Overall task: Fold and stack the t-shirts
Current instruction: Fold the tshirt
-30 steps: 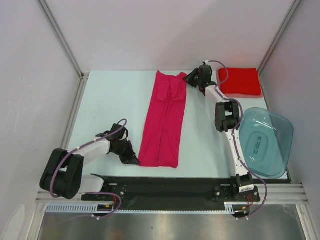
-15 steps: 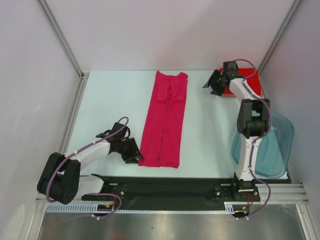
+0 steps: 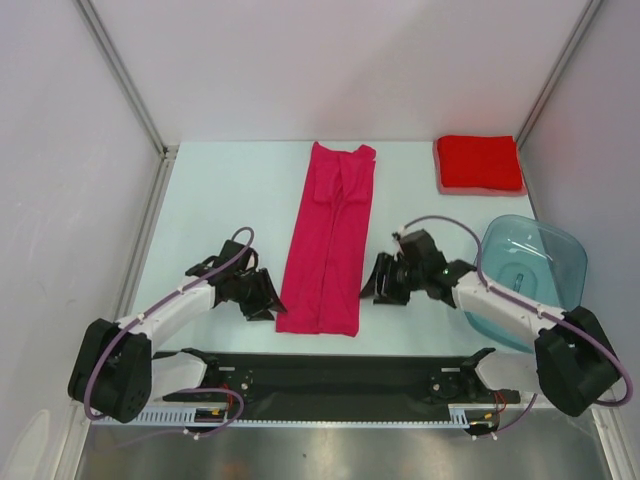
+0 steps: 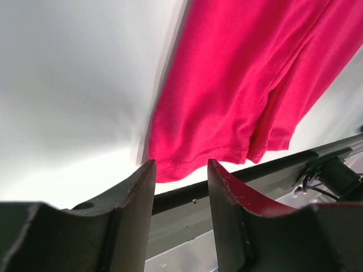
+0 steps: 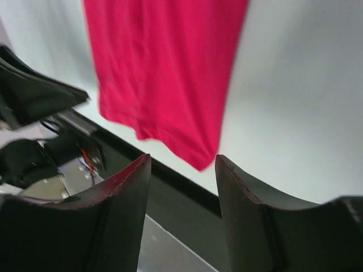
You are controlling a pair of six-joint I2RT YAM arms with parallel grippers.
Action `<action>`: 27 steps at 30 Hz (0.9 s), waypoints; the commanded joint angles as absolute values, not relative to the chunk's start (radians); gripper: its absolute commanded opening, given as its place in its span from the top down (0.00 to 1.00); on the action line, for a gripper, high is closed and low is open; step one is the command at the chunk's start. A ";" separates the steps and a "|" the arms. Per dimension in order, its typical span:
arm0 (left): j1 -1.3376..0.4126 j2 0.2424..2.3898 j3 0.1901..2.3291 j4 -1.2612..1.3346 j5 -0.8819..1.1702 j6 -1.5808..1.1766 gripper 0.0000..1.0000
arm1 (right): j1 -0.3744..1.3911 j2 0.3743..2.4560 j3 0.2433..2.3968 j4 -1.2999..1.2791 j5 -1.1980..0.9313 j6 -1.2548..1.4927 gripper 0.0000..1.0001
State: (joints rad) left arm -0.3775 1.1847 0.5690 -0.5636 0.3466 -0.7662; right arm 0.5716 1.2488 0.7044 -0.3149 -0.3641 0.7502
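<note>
Top external: left pincer (image 3: 266, 304), right pincer (image 3: 377, 286), agape, flank magenta t-shirt (image 3: 330, 240) near hem.

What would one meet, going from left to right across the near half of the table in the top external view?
left gripper → magenta-pink t-shirt → right gripper → plastic tub
</note>
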 commanded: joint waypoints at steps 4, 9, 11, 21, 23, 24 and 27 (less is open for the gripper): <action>-0.367 1.198 0.588 -0.580 0.305 -0.687 0.52 | 0.745 1.177 0.531 -0.106 -0.290 0.972 0.46; -0.361 1.229 0.565 -0.557 0.304 -0.667 0.55 | 0.764 1.209 0.422 0.060 -0.302 1.069 0.48; -0.357 1.235 0.554 -0.548 0.305 -0.664 0.56 | 0.764 1.223 0.408 0.067 -0.290 1.078 0.50; -0.356 1.241 0.540 -0.531 0.302 -0.676 0.61 | 0.781 1.282 0.376 0.130 -0.295 1.180 0.60; -0.354 1.233 0.545 -0.535 0.299 -0.676 0.61 | 0.795 1.261 0.382 0.077 -0.269 1.184 0.60; -0.356 1.233 0.545 -0.538 0.299 -0.673 0.61 | 0.799 1.247 0.388 0.058 -0.255 1.184 0.61; -0.356 1.236 0.545 -0.538 0.301 -0.675 0.62 | 0.804 1.244 0.385 0.046 -0.236 1.187 0.61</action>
State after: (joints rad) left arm -0.3614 1.2549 0.5446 -0.5480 0.3149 -0.6884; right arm 0.7959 1.2625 0.3717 0.0620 -0.2752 1.1606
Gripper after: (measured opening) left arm 0.385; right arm 0.391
